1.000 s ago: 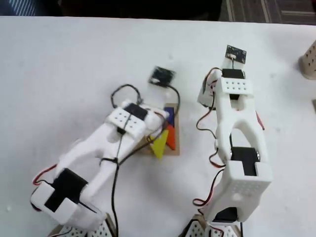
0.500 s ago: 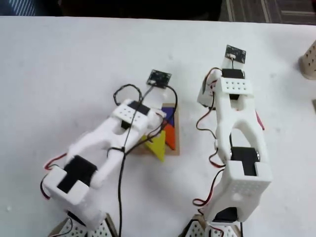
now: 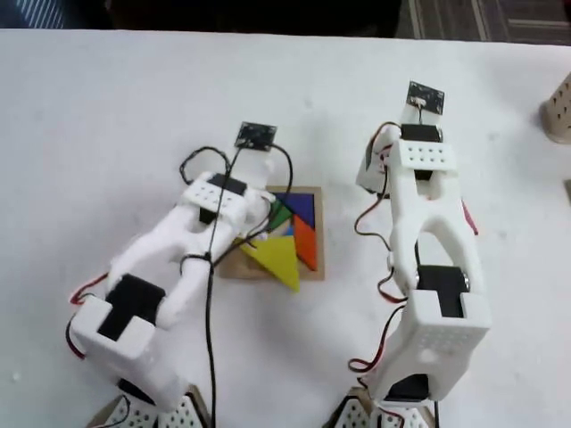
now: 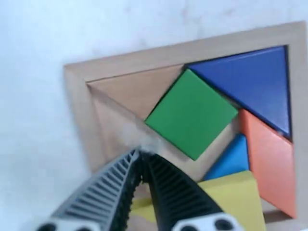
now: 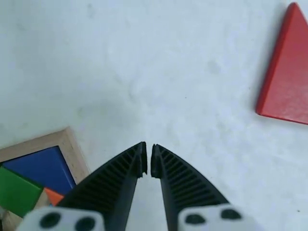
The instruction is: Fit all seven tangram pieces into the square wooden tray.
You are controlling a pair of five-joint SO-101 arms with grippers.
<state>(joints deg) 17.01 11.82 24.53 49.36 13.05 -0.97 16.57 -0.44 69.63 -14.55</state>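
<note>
Hovering over bare corner of tray (image 4: 77, 110), left tool (image 4: 141, 156) closed; right tool (image 5: 148, 161) closed, red triangle (image 5: 288, 82) well apart.

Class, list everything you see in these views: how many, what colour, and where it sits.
table: one, white, under everything.
wooden tray: one, light wood, on the table in front of the left arm.
large triangle: one, blue, in a tray corner.
square: one, green, in the tray beside the large triangle.
small triangle: one, blue, in the tray next to the square.
orange piece: one, in the tray along its rim.
yellow triangle: one, across the tray's near edge, tip past the rim.
red triangle: one, on the table outside the tray.
perforated object: one, beige, at the table's right edge.
left end effector: black, shut, above the tray's bare floor.
right end effector: black, shut, over the table near a tray corner.
</note>
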